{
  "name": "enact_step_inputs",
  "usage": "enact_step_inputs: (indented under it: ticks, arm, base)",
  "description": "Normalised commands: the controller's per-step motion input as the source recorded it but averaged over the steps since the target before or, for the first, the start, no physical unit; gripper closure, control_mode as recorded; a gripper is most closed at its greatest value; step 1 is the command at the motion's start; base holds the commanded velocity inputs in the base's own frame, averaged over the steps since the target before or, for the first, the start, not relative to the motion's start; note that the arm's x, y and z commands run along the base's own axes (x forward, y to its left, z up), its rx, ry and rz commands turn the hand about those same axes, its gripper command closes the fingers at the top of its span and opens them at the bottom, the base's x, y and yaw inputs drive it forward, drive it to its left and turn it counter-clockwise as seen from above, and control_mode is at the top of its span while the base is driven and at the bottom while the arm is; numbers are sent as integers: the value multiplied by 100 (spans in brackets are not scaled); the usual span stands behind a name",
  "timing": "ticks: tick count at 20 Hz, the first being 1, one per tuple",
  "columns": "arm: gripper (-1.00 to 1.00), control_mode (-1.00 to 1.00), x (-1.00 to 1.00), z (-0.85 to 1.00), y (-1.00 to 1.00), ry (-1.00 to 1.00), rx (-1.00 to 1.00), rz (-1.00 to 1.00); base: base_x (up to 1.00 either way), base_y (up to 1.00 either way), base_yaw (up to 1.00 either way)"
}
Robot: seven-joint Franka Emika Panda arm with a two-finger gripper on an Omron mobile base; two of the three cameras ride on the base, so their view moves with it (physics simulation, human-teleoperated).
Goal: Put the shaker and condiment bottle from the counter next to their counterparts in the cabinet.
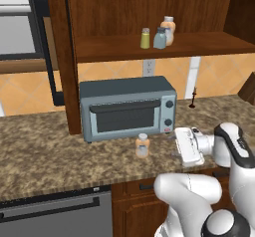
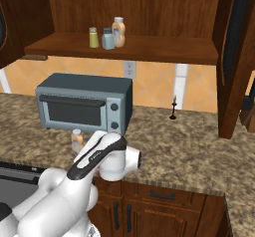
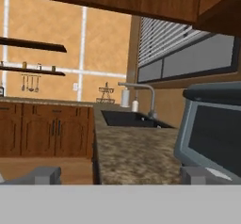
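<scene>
Standing on tabletop (image 1: 45, 146): orange bottle (image 1: 142, 145), just beside pincer (image 3: 121, 175)
Pincer: fully open, holding nothing
Shaker (image 1: 145, 38): on cabinet shelf (image 1: 109, 49) above pincer

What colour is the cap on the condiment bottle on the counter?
White, on the orange-peach condiment bottle in front of the toaster oven; clearest in the left base view.

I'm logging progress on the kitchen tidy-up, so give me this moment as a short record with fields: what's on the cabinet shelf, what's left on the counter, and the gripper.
cabinet shelf: yellow-green shaker with grey cap, blue-grey shaker with grey cap, orange-peach bottle with white cap, grouped together
counter: second orange-peach bottle with white cap, upright, in front of the grey-blue toaster oven
gripper: open, holding nothing, low over the counter to the right of the counter bottle
task left: counter bottle not yet on the shelf
</scene>
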Motion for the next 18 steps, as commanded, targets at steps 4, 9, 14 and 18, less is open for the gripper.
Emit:
enact_step_inputs:
  ticks: [4,9,14,18]
  arm:
    - [-100,-100,3,-27,0,0,-4,11]
    - [-100,-100,8,-29,-4,0,-4,9]
    - [-100,-100,38,-9,-16,0,0,9]
    - [-100,-100,35,0,-22,0,0,9]
  base:
    - [0,0,0]
    - [0,0,0]
    - [0,0,0]
    - [0,0,0]
